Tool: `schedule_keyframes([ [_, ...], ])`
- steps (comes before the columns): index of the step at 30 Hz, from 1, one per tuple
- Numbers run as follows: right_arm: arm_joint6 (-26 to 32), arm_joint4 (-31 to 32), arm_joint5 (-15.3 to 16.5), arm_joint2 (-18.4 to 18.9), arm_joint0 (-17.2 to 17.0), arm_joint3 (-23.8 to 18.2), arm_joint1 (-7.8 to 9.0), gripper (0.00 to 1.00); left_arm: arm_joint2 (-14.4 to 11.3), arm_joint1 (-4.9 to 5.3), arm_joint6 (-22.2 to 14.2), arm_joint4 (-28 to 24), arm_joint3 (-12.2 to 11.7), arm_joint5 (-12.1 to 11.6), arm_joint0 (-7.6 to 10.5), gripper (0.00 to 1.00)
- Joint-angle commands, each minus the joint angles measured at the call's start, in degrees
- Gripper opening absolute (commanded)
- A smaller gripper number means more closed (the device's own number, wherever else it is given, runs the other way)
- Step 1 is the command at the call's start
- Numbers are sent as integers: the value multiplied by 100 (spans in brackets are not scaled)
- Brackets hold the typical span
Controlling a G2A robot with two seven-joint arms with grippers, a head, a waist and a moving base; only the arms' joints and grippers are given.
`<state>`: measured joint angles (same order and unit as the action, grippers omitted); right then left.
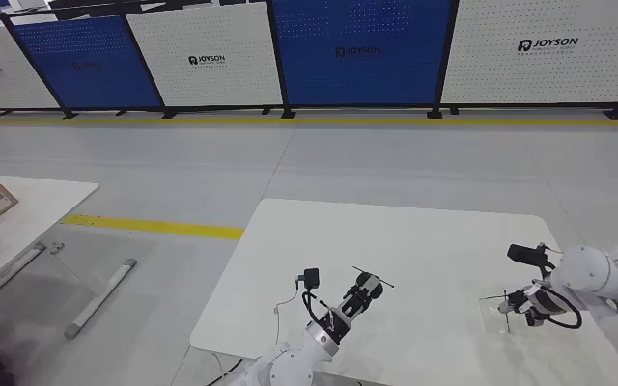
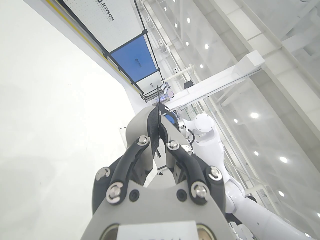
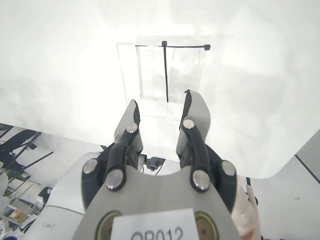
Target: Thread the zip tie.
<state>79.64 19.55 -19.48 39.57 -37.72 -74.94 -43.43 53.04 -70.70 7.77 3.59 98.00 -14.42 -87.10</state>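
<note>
our left fingers (image 2: 153, 126) pinch the thin zip tie (image 2: 158, 96), so we reckon it could swivel off-aim; right fingers (image 3: 197, 113) sit half open near the clear stand (image 3: 130, 71) by the surface's (image 1: 406, 232) right edge

White counter (image 1: 435, 241) with rounded corners, standing on a pale grey floor (image 1: 290, 164). Beside it, a yellow floor stripe (image 1: 154, 227) and a second white table (image 1: 39, 203) at the edge. Far behind, blue panels (image 1: 362, 53) and white perforated panels (image 1: 208, 58) in black frames.
</note>
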Motion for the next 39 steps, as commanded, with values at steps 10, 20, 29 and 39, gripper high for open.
schedule_keyframes([
  [10,0,9,0,-454,324,484,-254,27,0,0,0,0,0,0,0,0],
  [20,0,20,0,-745,544,1019,-555,28,0,0,0,0,0,0,0,0],
  [29,0,42,0,-923,692,1472,-819,29,0,0,0,0,0,0,0,0],
  [39,0,92,0,-1021,806,1823,-1039,21,0,0,0,0,0,0,0,0],
])
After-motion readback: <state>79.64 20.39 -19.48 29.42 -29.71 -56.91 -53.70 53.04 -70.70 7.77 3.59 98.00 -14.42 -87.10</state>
